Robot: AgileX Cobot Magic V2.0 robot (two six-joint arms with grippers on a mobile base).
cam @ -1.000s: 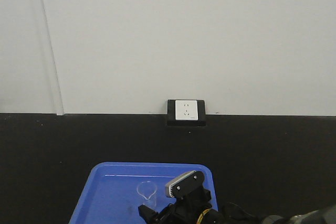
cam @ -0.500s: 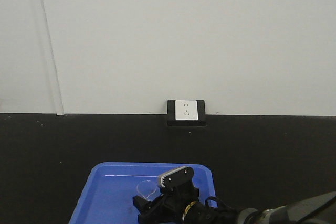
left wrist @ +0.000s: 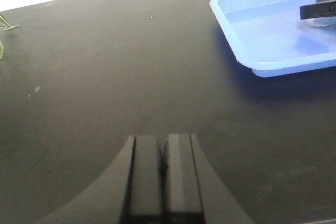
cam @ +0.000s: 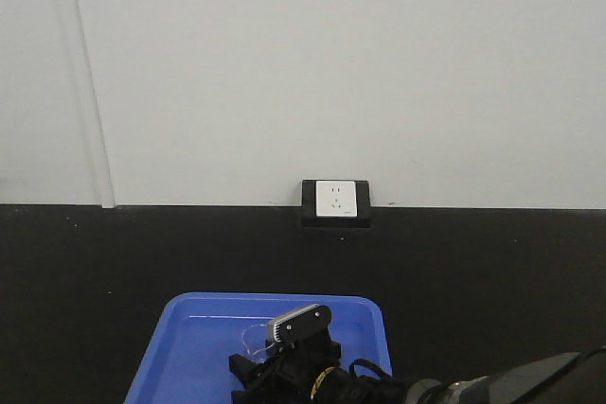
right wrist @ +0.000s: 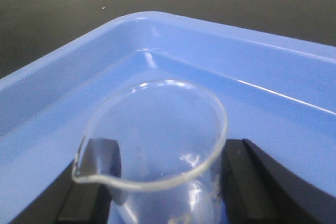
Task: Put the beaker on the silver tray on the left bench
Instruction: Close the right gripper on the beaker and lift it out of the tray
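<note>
Across the upper half of the front view: white wall (cam: 331, 63), plain, one vertical seam at the left.

Below it: black bench (cam: 492, 272), matte, filling the lower half of the front view and almost all of the left wrist view.

Bottom centre of the front view: blue tray (cam: 189, 347), plastic, rounded corners, raised rim, flat on the bench. In the left wrist view it lies in the upper right corner.

Right gripper (right wrist: 165, 182): reaches in over the blue tray at the bottom edge of the front view. In the right wrist view its two black fingers (right wrist: 239, 174) stand either side of the beaker. Jaws drawn in to the width of the glass and both pads look flush against the wall, so it has hold of the beaker.

Left gripper (left wrist: 163, 166): bottom centre of its own view, above bare bench, well apart from the blue tray. Jaws together, only a thin seam between them, nothing held.

Beaker (right wrist: 157, 124): small, clear glass, upright inside the blue tray. Spout points to the lower left of the right wrist view. Contents: none visible.

Wall socket (cam: 336, 201): white face, black surround, centre frame where wall meets bench.

Green leaf tips (left wrist: 4, 22): upper left edge of the left wrist view.
</note>
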